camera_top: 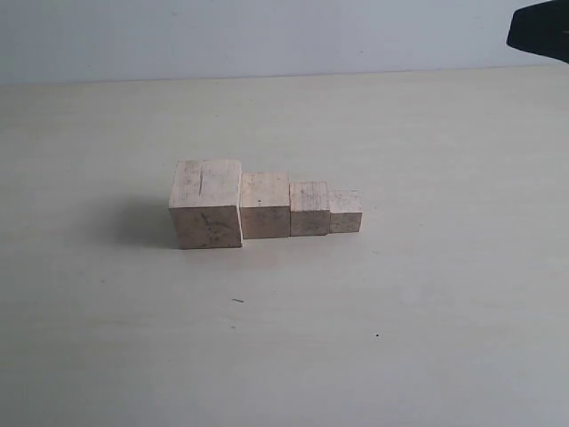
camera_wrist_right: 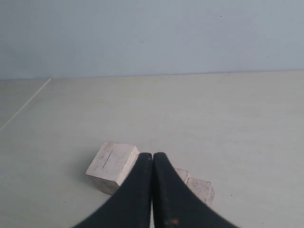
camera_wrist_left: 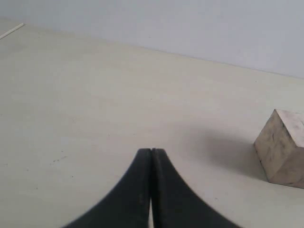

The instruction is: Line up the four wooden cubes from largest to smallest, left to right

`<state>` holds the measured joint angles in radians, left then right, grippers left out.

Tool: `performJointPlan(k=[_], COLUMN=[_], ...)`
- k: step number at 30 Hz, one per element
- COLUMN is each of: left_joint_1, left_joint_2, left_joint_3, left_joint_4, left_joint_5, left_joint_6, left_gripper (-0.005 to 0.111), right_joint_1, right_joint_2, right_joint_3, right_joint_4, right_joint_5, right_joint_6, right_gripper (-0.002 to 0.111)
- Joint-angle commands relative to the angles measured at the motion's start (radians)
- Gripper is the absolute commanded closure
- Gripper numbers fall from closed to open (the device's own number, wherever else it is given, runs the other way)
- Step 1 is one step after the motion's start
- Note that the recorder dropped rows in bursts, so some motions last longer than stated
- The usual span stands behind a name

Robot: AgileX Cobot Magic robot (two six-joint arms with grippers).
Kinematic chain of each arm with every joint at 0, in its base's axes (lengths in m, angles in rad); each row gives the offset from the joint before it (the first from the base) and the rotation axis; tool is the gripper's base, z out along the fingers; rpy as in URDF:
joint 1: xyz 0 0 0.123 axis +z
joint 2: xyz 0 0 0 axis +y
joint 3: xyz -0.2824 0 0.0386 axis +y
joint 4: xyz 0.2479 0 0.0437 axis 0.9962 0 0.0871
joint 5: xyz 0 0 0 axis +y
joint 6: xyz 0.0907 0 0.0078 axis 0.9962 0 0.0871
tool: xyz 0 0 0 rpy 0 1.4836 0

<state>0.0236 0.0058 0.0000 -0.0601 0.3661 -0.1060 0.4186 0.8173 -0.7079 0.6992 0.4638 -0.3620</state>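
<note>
Four pale wooden cubes stand touching in a row on the table. The largest cube (camera_top: 206,203), with a dark crack on top, is at the left. Then come the second cube (camera_top: 265,205), the third cube (camera_top: 309,208) and the smallest cube (camera_top: 345,211) at the right. My left gripper (camera_wrist_left: 151,152) is shut and empty, apart from the largest cube (camera_wrist_left: 282,147) beside it. My right gripper (camera_wrist_right: 152,156) is shut and empty, held back above the row. Its fingers hide the middle cubes; the largest cube (camera_wrist_right: 111,166) and the smallest cube (camera_wrist_right: 202,189) show on either side.
A dark part of my right arm (camera_top: 540,28) shows at the upper right corner of the exterior view. The pale table (camera_top: 284,356) meets a light blue wall behind. A thin pale line (camera_wrist_right: 26,107) runs across the table.
</note>
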Motion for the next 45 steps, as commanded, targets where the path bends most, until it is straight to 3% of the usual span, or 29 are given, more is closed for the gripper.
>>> performJointPlan(k=[1,10,16,23,27,32,45], left_joint_1=[-0.006,-0.006,-0.006,-0.006,-0.006,-0.006,-0.006], left_joint_2=[-0.006,-0.006,-0.006,-0.006,-0.006,-0.006,-0.006], left_joint_3=[0.0,0.0,0.0,0.0,0.0,0.0,0.0], left_joint_4=[-0.003,-0.003,-0.003,-0.003,-0.003,-0.003,-0.003], left_joint_5=[-0.007,-0.007,-0.007,-0.007,-0.007,-0.007,-0.007], left_joint_6=[-0.002,-0.002,-0.002,-0.002,-0.002,-0.002,-0.002], left_gripper=[0.107,0.107,0.107,0.107,0.107,0.107,0.107], right_joint_1=[0.001,-0.008,-0.207,-0.348,-0.348,-0.361,-0.401], right_joint_2=[-0.004,-0.079,-0.26,-0.652,-0.8,-0.817,-0.817], right_joint_3=[0.005,0.005,0.039,0.416,0.566,0.659,0.708], right_joint_4=[-0.003,-0.099,-0.241,-0.426,-0.448,-0.45,-0.449], right_joint_5=[0.002,-0.017,0.009,-0.185,-0.175,-0.186,-0.205], right_joint_6=[-0.005,-0.015,-0.013,0.083,0.084,0.101,0.137], right_gripper=[0.108,0.108,0.108,0.108,0.108,0.108,0.108])
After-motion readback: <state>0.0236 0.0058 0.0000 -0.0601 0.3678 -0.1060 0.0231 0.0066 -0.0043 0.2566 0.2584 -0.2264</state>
